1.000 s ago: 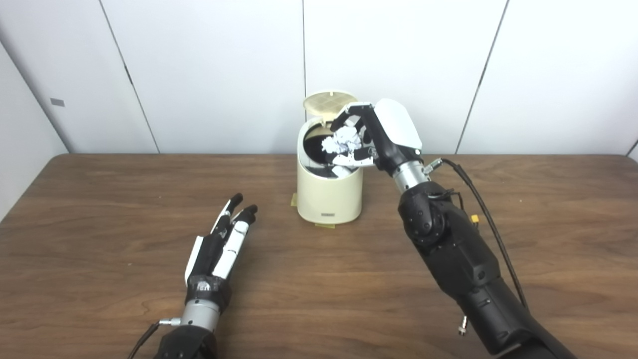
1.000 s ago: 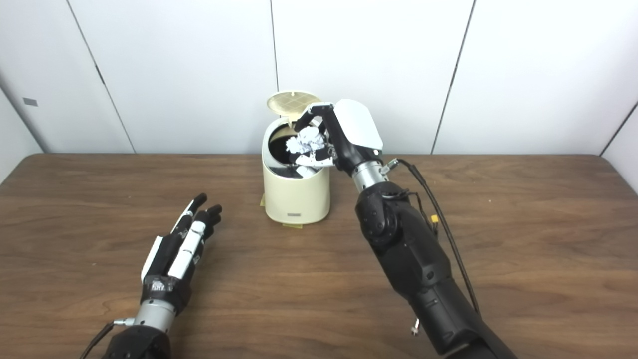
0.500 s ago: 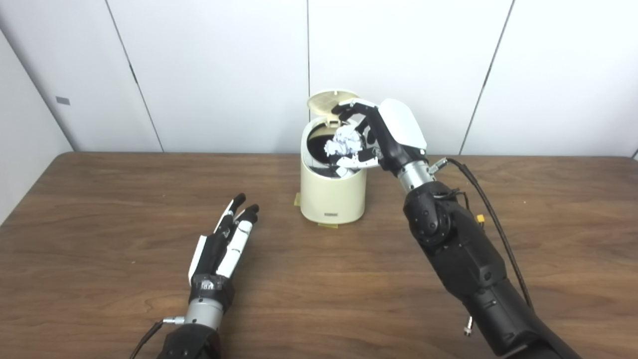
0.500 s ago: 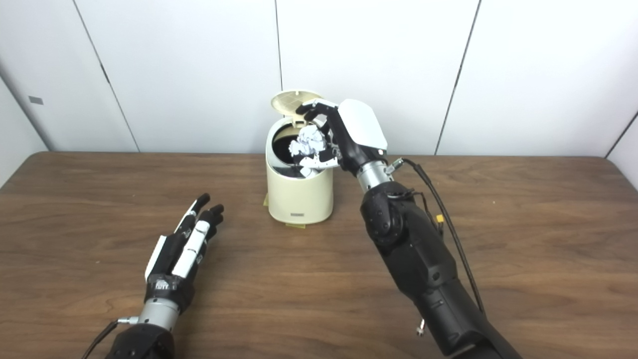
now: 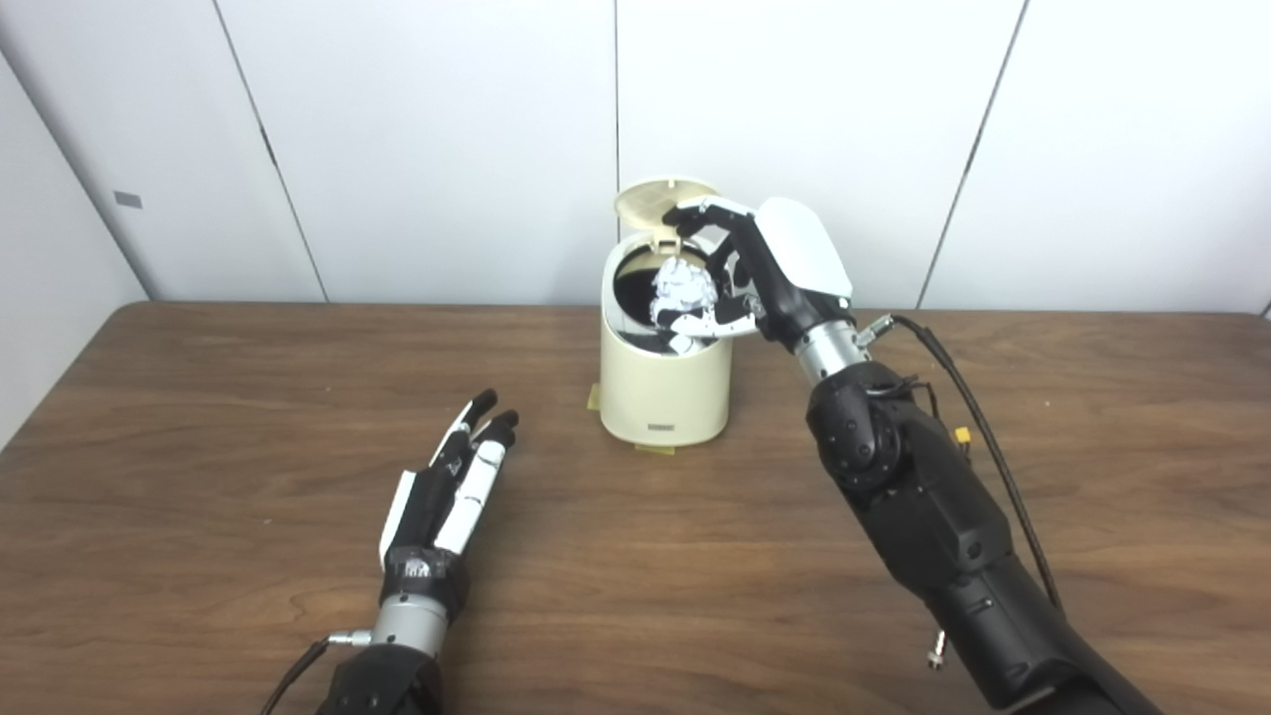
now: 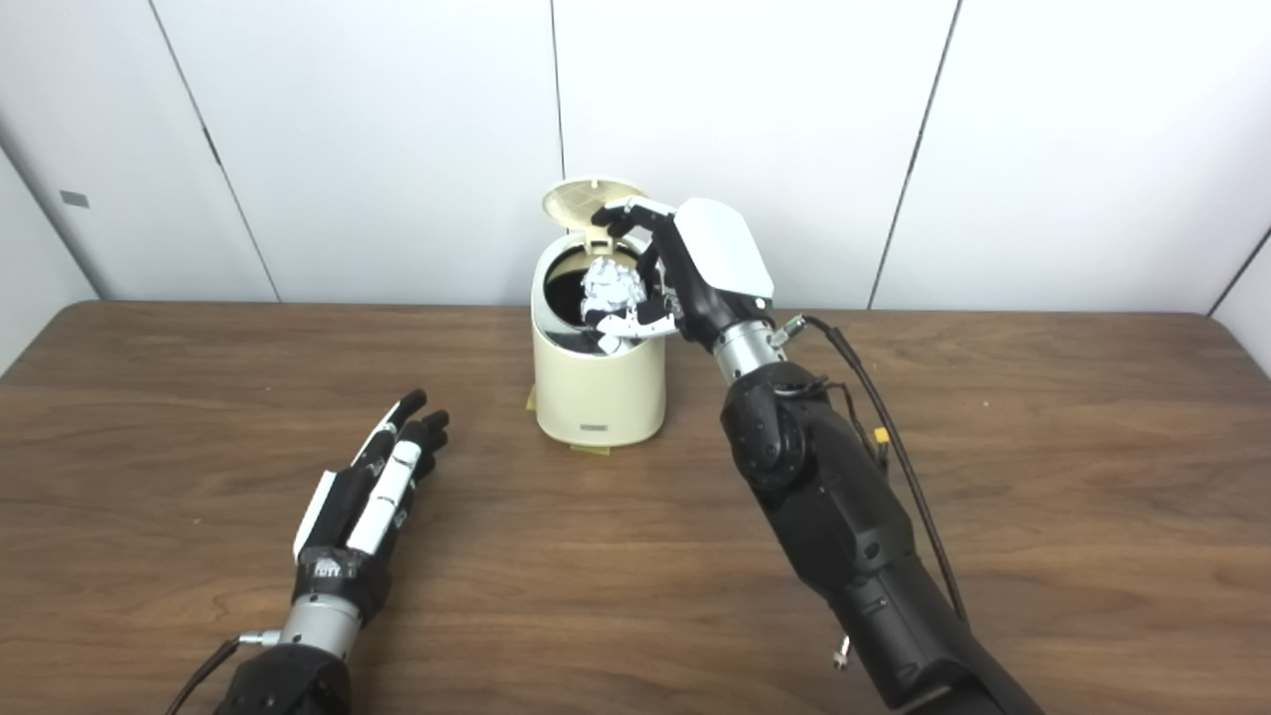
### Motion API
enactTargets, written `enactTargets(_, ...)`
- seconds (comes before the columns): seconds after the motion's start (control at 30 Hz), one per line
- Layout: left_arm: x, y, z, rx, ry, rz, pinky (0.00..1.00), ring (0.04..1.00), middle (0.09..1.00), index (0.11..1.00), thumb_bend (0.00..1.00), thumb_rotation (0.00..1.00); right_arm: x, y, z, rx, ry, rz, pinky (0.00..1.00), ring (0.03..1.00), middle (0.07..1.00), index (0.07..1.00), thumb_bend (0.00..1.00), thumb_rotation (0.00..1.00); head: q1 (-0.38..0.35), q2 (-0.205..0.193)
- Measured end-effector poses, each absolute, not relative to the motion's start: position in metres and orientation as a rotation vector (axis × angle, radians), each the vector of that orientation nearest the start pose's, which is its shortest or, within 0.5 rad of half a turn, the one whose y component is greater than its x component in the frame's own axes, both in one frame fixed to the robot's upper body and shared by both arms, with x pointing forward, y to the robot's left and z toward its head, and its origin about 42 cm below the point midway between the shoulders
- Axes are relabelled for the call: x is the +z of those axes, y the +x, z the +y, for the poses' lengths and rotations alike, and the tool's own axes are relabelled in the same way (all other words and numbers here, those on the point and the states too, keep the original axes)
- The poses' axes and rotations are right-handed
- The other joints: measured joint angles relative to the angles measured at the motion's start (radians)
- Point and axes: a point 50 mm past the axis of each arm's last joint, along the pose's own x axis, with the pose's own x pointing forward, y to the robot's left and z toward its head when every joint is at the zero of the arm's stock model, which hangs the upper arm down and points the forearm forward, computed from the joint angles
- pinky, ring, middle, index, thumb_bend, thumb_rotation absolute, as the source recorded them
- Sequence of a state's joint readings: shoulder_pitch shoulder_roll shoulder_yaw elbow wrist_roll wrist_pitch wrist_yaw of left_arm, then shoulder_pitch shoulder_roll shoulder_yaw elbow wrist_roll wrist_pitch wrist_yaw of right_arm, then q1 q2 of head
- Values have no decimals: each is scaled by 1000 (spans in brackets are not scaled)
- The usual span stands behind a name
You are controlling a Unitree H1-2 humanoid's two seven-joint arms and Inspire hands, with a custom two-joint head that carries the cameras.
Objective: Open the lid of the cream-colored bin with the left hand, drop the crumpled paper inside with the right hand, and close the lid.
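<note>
Cream-coloured plastic cylindrical bin (image 5: 663,382) sits upright near the back centre of the brown wood-grain desk (image 5: 199,417), w/ its round lid (image 5: 663,201) flipped up behind the opening. From my seat I see the white crumpled paper ball (image 5: 681,287) at the bin's mouth, just over the dark interior, beside the right hand (image 5: 765,273). That hand, black w/ a white back shell, hangs over the right side of the rim; its fingers (image 5: 695,213) are spread, the upper ones reaching up by the lid's edge, the lower ones level w/ the rim under the paper. I can't tell for sure whether they're touching the paper or whether it sits free between them; no firm pinch shows in either view. Right arm runs up from the bottom right corner, black cable (image 5: 978,417) looping off the wrist.

Left hand (image 5: 452,492) hovers above the desk, front left, well apart from the bin, fingers straight and a little apart, pointing toward the bin, holding nothing. Small yellowish tape tabs (image 5: 652,449) peek out at the bin's base.
</note>
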State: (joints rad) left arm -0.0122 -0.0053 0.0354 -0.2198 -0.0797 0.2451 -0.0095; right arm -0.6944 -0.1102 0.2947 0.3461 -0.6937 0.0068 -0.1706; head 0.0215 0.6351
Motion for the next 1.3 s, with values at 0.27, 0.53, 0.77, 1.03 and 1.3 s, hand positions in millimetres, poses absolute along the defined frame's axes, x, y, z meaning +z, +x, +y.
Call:
enactTargets(0.27,142,285,215,6,-84,12,968,919,897,972,574,653,253,462,-119,99,-901,-523,531,657,739,718,973,121,-3,5)
enactTargets(0.53,142,285,214,0,-82,12,970,923,897,975,581,672,253,459,-122,94,-884,-529,529,654,726,709,966,105,-2,9)
enactTargets(0.77,142,285,214,-1,-80,12,972,920,888,963,577,656,255,457,-124,81,-852,-557,501,641,707,694,971,137,3,8)
enactTargets(1.03,142,285,212,-4,-78,13,968,920,892,967,602,660,255,457,-124,116,-853,-557,548,658,713,670,1000,126,6,8)
enactTargets(1.3,142,285,212,-5,-77,12,972,926,895,968,577,663,256,456,-125,121,-855,-558,548,656,717,682,978,127,5,9)
